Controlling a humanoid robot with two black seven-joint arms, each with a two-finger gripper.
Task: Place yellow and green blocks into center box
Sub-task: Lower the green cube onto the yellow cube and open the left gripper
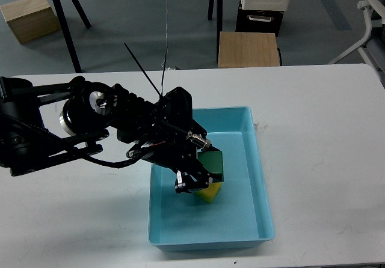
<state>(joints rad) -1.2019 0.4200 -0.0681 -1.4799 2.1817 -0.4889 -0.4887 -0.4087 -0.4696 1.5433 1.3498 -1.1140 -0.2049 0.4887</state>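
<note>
Head view: my left claw [194, 182] above the center box [260, 178].
Green block [213, 163] sat between its fingers and yellow block [212, 191] below in the box; grip state unclear.

A single head view looks forward and steeply down onto a white table [319, 136], fairly near. The floor [132, 27] beyond fills the top edge. The left arm [90, 124] enters from the left, probably hiding some tabletop.
</note>
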